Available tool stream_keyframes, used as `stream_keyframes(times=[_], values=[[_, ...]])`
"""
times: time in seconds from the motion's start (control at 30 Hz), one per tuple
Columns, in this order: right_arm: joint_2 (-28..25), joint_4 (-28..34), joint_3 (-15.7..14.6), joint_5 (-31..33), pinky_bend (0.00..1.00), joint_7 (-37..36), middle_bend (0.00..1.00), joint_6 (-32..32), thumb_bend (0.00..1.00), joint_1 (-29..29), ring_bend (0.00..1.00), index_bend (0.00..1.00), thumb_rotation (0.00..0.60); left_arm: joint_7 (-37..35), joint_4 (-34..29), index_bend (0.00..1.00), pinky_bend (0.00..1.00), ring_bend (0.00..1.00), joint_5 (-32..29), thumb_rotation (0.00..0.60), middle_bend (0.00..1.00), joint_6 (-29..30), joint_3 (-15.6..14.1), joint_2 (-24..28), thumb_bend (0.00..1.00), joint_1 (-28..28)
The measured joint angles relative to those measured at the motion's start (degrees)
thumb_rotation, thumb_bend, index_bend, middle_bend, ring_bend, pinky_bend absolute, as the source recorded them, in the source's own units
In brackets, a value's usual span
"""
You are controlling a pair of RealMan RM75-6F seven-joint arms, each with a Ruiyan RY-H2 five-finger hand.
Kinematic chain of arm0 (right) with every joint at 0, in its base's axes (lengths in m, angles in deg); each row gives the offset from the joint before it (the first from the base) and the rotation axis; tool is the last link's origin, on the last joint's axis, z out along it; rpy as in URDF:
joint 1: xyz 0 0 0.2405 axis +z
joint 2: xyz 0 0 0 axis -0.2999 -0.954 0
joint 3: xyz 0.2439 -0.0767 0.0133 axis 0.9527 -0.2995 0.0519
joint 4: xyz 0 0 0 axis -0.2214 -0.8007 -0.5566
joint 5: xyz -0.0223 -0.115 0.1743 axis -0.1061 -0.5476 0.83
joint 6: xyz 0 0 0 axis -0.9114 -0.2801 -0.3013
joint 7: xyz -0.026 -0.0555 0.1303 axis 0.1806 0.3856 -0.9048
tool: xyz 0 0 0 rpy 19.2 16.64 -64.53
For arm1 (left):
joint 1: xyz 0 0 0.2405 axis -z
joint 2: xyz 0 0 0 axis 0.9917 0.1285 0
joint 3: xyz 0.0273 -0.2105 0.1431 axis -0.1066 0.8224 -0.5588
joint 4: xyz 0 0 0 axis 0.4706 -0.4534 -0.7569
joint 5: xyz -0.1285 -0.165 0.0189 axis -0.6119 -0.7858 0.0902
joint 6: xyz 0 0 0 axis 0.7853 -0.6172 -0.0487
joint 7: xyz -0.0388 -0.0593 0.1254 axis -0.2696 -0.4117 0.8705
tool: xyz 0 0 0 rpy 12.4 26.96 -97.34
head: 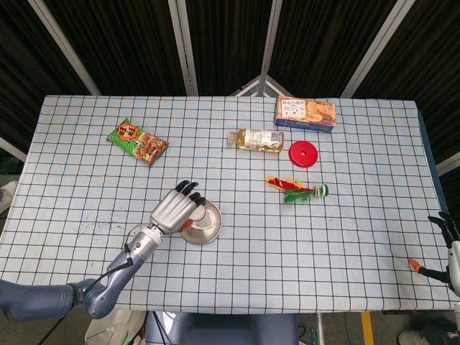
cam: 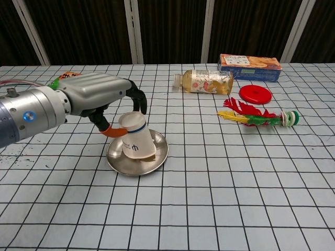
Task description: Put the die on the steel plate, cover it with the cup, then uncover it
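A white paper cup (cam: 135, 140) is upside down and tilted over the steel plate (cam: 157, 156) at the near left of the table. My left hand (cam: 97, 99) grips the cup from the left and above, its orange-tipped thumb high against the cup's side. The cup's mouth edge still sits low over the plate. No die shows in either view. In the head view, the left hand (head: 172, 210) covers the cup and the left part of the plate (head: 210, 224). My right hand (head: 447, 250) hangs off the table's right edge with fingers spread, holding nothing.
Behind the plate lie a plastic bottle (cam: 205, 81), a red disc (cam: 255, 94), a feathered shuttlecock (cam: 256, 117) and an orange biscuit box (cam: 249, 67). A snack packet (head: 137, 141) lies at the far left.
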State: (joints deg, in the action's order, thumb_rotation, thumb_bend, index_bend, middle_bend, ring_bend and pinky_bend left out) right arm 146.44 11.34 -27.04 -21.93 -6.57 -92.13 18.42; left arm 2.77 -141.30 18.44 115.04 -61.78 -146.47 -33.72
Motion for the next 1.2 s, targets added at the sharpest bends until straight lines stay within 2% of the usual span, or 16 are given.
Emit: stream_keyframes(times=[0.37, 0.83, 1.03, 1.2], values=[[0.02, -0.14, 0.12, 0.28, 0.03, -0.2, 0.14, 0.26, 0.1, 0.09, 0.14, 0.21, 0.6, -3.4, 0.02, 0.43, 0.13, 0.12, 0.38, 0.6, 0.42, -2.16, 0.33, -1.23, 0.58, -0.24], [0.0, 0.31, 0.15, 0.32, 0.03, 0.2, 0.14, 0.21, 0.1, 0.1, 0.14, 0.21, 0.6, -8.43, -8.77, 0.43, 0.13, 0.12, -7.27, 0.6, 0.42, -7.58, 1.89, 3.28, 0.58, -0.7], [-0.01, 0.3, 0.18, 0.5, 0.03, 0.03, 0.13, 0.34, 0.1, 0.1, 0.14, 0.21, 0.6, -7.55, -8.18, 0.43, 0.13, 0.12, -8.38, 0.6, 0.42, -8.25, 1.41, 3.92, 0.58, -0.39], [0.03, 0.24, 0.11, 0.42, 0.03, -0.03, 0.14, 0.59, 0.1, 0.21, 0.14, 0.21, 0.6, -4.95, -6.26, 0.43, 0.13, 0.12, -6.2, 0.6, 0.42, -7.04, 0.39, 3.5, 0.58, -0.23]])
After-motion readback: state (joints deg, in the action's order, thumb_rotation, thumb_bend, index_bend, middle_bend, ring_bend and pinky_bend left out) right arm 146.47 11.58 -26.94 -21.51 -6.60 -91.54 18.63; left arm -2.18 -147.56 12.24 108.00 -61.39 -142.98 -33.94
